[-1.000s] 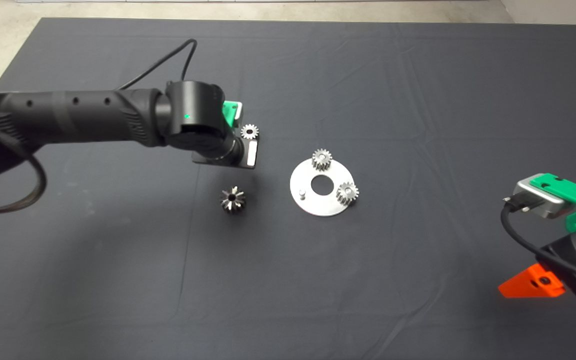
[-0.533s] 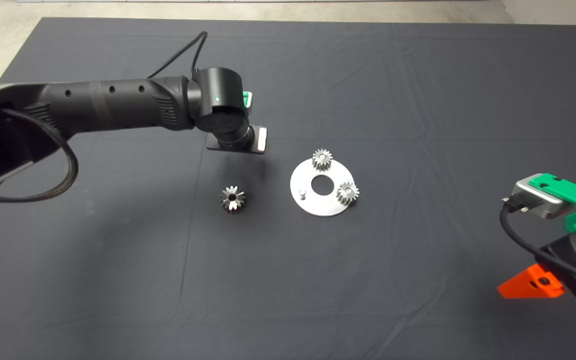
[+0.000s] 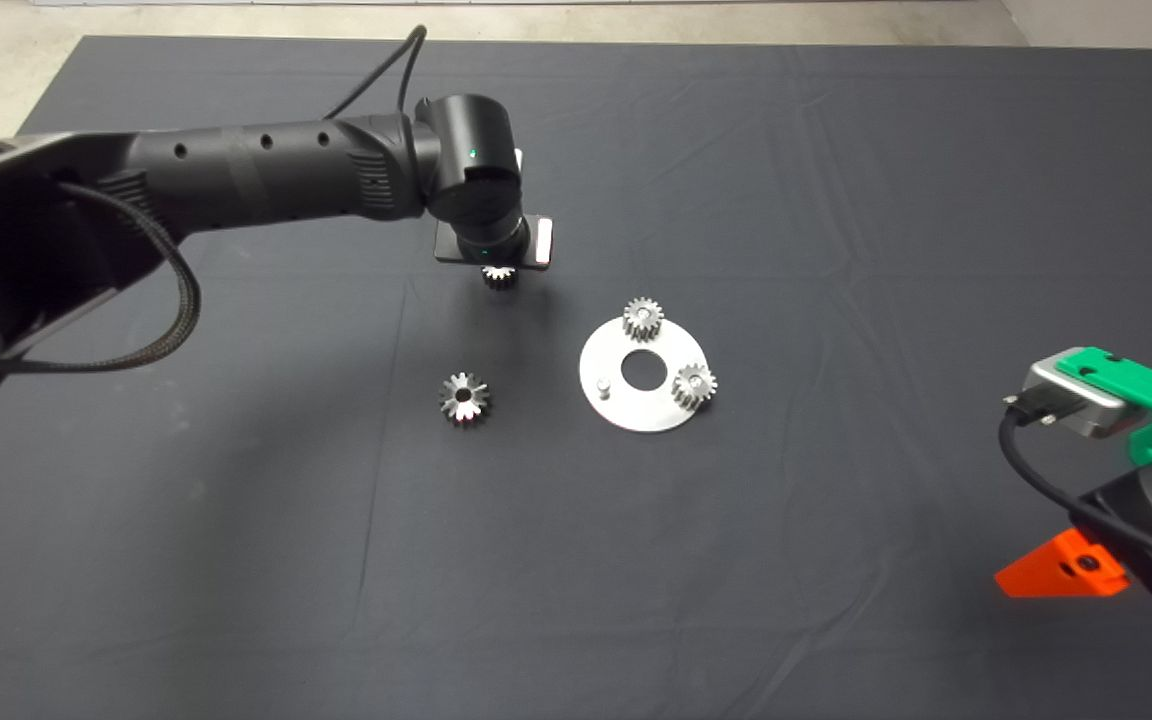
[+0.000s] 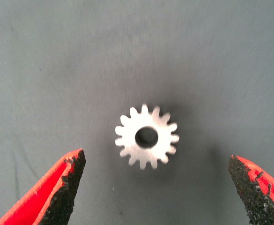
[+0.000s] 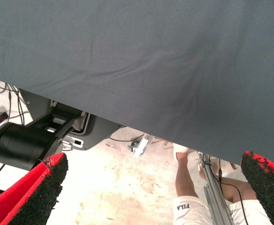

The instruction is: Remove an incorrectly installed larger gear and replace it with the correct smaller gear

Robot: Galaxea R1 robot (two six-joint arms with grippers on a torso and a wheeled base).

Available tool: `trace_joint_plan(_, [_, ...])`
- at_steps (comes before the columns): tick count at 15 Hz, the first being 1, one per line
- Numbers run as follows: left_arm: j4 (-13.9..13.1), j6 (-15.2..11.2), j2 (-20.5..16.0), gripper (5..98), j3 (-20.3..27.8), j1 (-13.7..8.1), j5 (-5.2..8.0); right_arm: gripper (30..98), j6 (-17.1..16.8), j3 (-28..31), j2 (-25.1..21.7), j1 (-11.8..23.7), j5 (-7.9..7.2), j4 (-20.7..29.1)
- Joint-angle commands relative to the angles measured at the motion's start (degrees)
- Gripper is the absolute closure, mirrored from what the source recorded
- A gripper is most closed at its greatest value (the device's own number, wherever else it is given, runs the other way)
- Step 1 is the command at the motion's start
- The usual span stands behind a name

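The smaller gear (image 4: pixel 147 136) lies flat on the dark mat, bore up. My left gripper (image 4: pixel 156 161) hangs directly above it, open, with one red finger (image 4: pixel 64 190) on each side and neither touching it. From above, this gear (image 3: pixel 499 277) peeks out under the left wrist (image 3: pixel 481 205). The larger gear (image 3: pixel 464 397), star-toothed, rests loose on the mat left of the round metal plate (image 3: pixel 626 405). Two small gears (image 3: pixel 643 317) (image 3: pixel 694 383) sit on the plate, and a bare pin (image 3: pixel 603 385) stands on its left side. My right gripper (image 5: pixel 153 161) is parked at the lower right, open.
The right wrist view shows the mat's edge, the floor, a black machine base (image 5: pixel 29 140) and a person's bare legs in white shorts. The left arm (image 3: pixel 236 185) spans the mat's far left.
My left arm has swung farther back and to the right, bringing the open gripper over the loose small gear. The larger gear, the plate and the right arm have stayed put.
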Motion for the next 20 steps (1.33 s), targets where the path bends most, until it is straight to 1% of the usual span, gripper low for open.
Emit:
trace_joint_plan(1, [0.49, 0.35, 1.01, 25.7, -3.82, -0.85, -1.2, 30.9, -0.22, 0.34, 0.27, 1.15, -6.7, 1.97])
trace_joint_plan(4, [0.62, 0.79, 1.01, 25.7, -5.23, -0.71, -1.2, 30.9, -0.22, 0.3, 0.36, 1.15, -6.7, 2.01])
trace_joint_plan(7, [1.46, 0.65, 0.92, 25.7, -7.2, -0.32, -1.29, 30.9, -0.22, 0.27, 0.36, 1.15, -6.7, 1.92])
trace_joint_plan(8, [1.52, 0.44, 0.83, 25.7, -7.18, -0.32, -1.55, 30.9, -0.22, 0.3, 0.36, 1.15, -6.7, 1.92])
trace_joint_plan(11, [1.58, 0.32, 1.01, 25.7, -7.03, -0.32, -1.72, 30.9, -0.22, 0.3, 0.27, 1.15, -6.7, 2.01])
trace_joint_plan(12, [1.58, 0.18, 1.1, 25.7, -6.77, -0.32, -2.07, 30.9, -0.22, 0.3, 0.19, 1.15, -6.7, 1.92])
trace_joint_plan(15, [1.5, -0.44, 1.1, 25.7, -6.23, -0.23, -2.07, 30.9, -0.22, 0.3, 0.19, 1.15, -6.7, 1.93])
trace_joint_plan(20, [1.58, -0.53, 1.36, 25.7, -6.15, -0.05, -2.08, 30.9, -0.22, 0.21, 0.27, 1.15, -6.7, 1.92])
